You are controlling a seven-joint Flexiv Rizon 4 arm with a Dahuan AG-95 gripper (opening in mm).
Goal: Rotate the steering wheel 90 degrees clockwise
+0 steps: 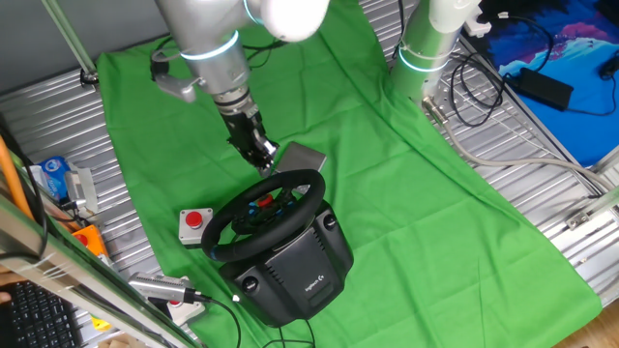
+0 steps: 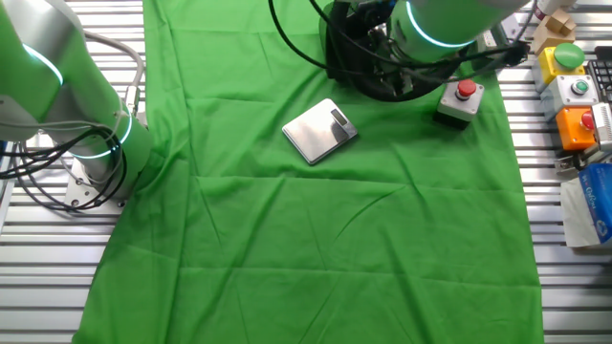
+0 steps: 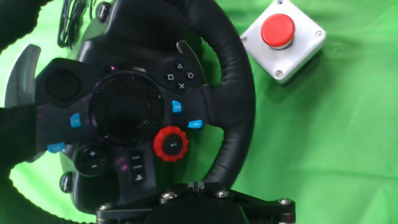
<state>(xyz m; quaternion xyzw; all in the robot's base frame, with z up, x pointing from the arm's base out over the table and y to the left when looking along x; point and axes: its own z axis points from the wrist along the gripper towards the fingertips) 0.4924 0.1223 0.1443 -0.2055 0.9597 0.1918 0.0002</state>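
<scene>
Steering wheel (image 1: 268,211) | arm angled down at rim's far edge | fingers (image 1: 263,155) grip: cannot tell

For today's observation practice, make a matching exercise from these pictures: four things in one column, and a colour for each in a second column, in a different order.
Things:
1. steering wheel rim
2. push button on the small box
3. cloth over the table
4. flat scale lying on the cloth

Colours:
A. green
B. silver-grey
C. black
D. red

Right pairs: 1-C, 2-D, 3-A, 4-B
</scene>
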